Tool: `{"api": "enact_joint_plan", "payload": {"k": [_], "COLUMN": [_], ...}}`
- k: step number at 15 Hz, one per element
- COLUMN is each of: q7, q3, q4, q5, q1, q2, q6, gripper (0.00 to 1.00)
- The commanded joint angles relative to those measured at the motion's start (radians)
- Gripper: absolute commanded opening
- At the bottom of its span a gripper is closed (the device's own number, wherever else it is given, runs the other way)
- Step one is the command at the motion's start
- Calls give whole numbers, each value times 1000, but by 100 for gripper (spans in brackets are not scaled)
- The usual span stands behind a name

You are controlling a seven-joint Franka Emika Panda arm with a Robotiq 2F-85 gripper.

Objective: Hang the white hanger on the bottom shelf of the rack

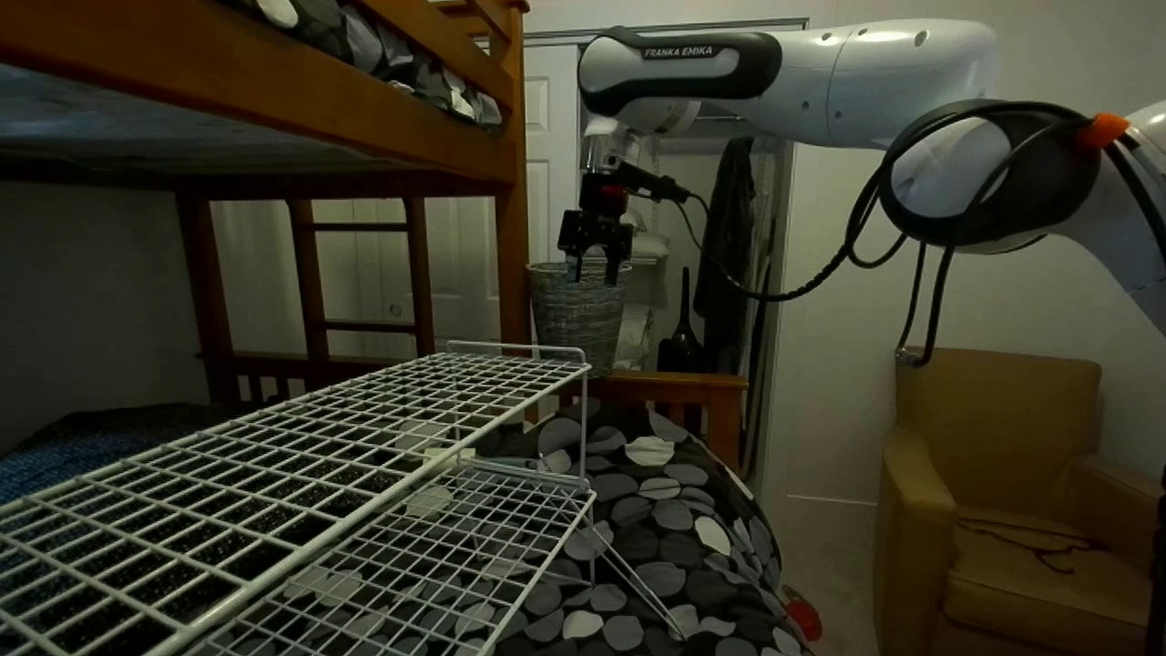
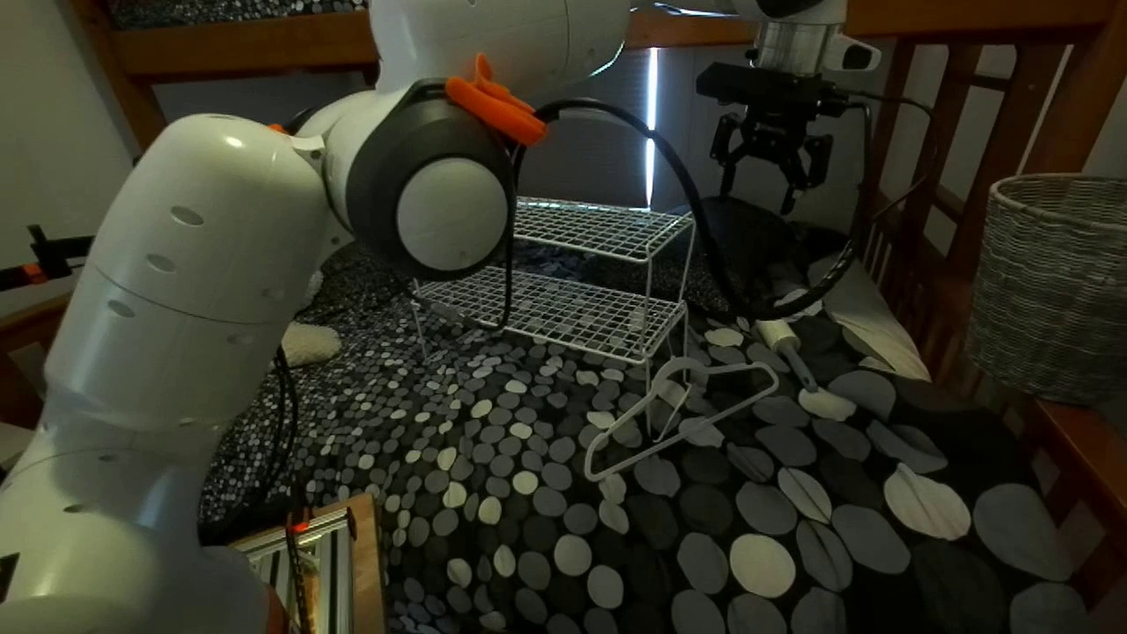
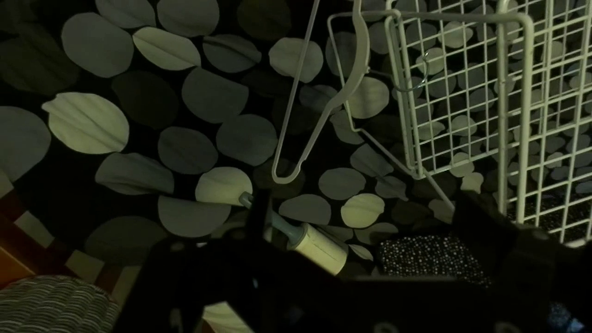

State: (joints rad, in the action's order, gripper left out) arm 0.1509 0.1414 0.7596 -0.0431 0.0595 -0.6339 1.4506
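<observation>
The white hanger is at the near end of the white wire rack, by its leg, tilted. It also shows in the wrist view, where its thin metal hook crosses the end rim of the bottom shelf. I cannot tell whether the shelf bears its weight. The bottom shelf also shows in both exterior views, below the upper tier. My gripper is open and empty, raised above the bed and apart from hanger and rack. Its dark fingers stand apart in the wrist view.
A lint roller lies on the patterned bedding beside the rack. A wicker basket stands on the wooden bed end. The upper bunk overhangs the rack. A yellow armchair stands beside the bed.
</observation>
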Motion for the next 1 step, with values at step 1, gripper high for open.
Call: {"api": "enact_joint_plan", "payload": {"k": [1], "q7": [1], "q3": [0], "q4": [1], "q5": [0], "q1": [0], "q2": [0], "q6": [0], "gripper": [100]}}
